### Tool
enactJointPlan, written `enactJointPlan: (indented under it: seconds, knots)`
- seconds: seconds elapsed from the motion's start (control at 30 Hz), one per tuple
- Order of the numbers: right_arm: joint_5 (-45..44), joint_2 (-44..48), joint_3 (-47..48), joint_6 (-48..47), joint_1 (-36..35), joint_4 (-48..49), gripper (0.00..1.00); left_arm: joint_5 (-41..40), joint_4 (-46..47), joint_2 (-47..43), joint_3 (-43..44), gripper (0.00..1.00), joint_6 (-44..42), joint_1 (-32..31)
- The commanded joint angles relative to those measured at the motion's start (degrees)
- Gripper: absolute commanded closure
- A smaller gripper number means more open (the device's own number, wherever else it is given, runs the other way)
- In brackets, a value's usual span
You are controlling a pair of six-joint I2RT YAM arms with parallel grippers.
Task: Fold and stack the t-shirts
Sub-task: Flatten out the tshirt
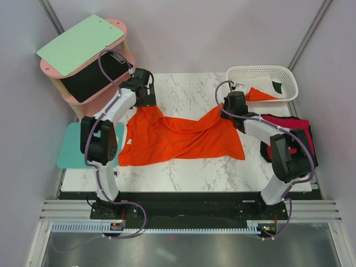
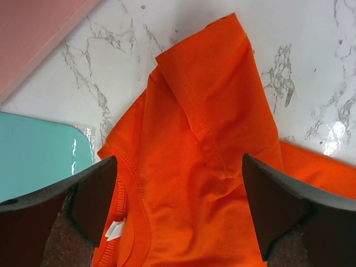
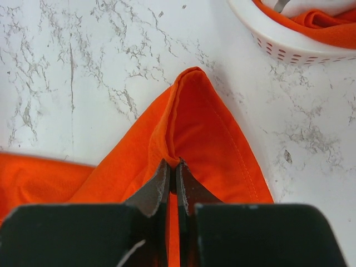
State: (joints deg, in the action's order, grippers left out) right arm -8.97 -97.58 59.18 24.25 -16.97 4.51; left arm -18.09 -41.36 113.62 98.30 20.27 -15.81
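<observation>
Marble counter (image 1: 183, 172), orange t-shirt (image 1: 178, 139) spread out between both arms. Left end effector (image 2: 178, 162) wide, nothing gripped, sleeve and collar directly below it. Right end effector (image 3: 173, 169) pinched narrow on a raised fold of the shirt's edge; white basket (image 1: 258, 68) just beyond it, right.

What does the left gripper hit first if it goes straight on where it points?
The left gripper, jaws open, meets the orange t-shirt first, at its sleeve fold; depth unclear.
</observation>
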Motion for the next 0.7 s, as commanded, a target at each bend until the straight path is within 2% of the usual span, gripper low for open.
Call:
enactJointPlan:
  seconds: [0.0,0.33,0.67]
  knots:
    - [0.27,-0.94,1.38,0.71,0.18,3.31,0.98,0.24,7.26,-3.07,-2.24,0.02,-1.90,0.26]
    - [1.94,-2.70,1.12,0.97,0.18,3.57,0.97,5.78,9.90,8.88,4.61,0.08,-2.43,3.42]
    - [3.08,-3.67,0.59,1.24,0.18,3.92,0.96,7.45,9.90,14.34,11.02,0.11,-1.82,4.56]
